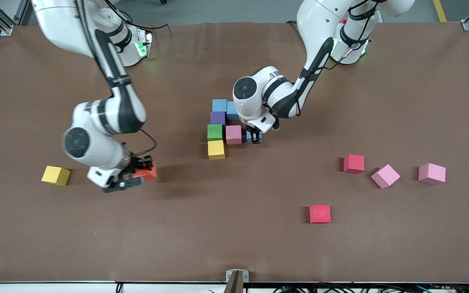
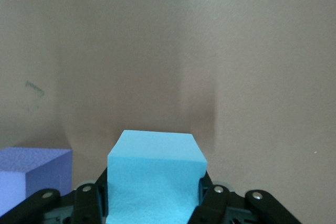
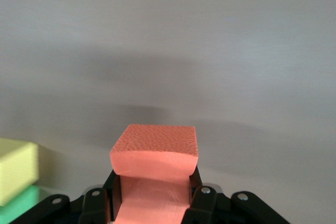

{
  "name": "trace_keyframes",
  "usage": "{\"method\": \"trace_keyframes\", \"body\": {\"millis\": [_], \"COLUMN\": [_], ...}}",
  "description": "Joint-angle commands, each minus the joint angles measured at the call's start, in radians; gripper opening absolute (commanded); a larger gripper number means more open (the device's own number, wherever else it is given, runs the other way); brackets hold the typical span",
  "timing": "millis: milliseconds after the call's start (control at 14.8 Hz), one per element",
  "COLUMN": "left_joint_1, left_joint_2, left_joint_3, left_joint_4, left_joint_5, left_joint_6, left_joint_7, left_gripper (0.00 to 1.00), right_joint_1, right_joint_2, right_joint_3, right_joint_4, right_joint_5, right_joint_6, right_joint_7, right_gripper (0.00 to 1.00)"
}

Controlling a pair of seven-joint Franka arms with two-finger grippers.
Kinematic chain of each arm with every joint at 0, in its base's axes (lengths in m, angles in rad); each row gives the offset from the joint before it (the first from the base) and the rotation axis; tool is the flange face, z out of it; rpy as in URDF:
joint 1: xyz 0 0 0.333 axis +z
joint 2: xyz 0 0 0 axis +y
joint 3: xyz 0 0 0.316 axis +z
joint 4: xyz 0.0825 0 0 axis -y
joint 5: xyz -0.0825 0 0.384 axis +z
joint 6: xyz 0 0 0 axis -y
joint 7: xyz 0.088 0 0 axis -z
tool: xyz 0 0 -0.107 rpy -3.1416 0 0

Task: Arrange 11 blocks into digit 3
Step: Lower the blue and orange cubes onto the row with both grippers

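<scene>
My right tool (image 1: pixel 141 173), high over the bench (image 1: pixel 234 244) near a lone yellow block (image 1: pixel 55 175) toward the right arm's end, is clamped on the orange block (image 1: pixel 148 172), while my left tool (image 1: pixel 255 136) pinches a light blue block (image 1: pixel 255 137) just beside the bright pink block (image 1: pixel 233 134) of the cluster.

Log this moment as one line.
left gripper: shut on light blue foam cube, at figure | right gripper: shut on orange foam cube

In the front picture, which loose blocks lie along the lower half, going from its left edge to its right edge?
Yellow block → orange block in the right gripper → nearer red block → farther red block → tilted pink block → last pink block.
</scene>
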Motion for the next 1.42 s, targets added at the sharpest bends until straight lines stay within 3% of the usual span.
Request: {"method": "trace_keyframes", "body": {"millis": [0,338,540,1080,1350], "left_joint_1": [-0.005,-0.006,-0.005,-0.006,-0.008], "left_joint_2": [-0.049,-0.045,-0.042,-0.028,-0.026], "left_joint_3": [0.002,0.002,0.002,0.002,0.002], "left_joint_4": [-0.060,-0.070,-0.081,-0.081,-0.079], "left_joint_5": [0.020,0.021,0.020,0.020,0.020], "left_joint_6": [0.053,0.085,0.121,0.159,0.173], "left_joint_7": [-0.037,-0.051,-0.055,-0.066,-0.066], "left_gripper": [0.08,0.08,0.08,0.08,0.08], "right_joint_1": [0.088,0.186,0.193,0.220,0.222], "right_joint_2": [0.105,0.271,0.339,0.374,0.374], "right_joint_3": [-0.004,0.001,0.053,0.056,0.069], "right_joint_4": [0.137,0.348,0.418,0.417,0.408], "right_joint_5": [0.020,0.023,0.016,0.011,0.010], "right_joint_6": [-0.011,-0.006,0.003,-0.003,-0.009], "right_joint_7": [0.198,0.453,0.531,0.523,0.426], "right_gripper": [0.16,0.16,0.16,0.19,0.19]}}
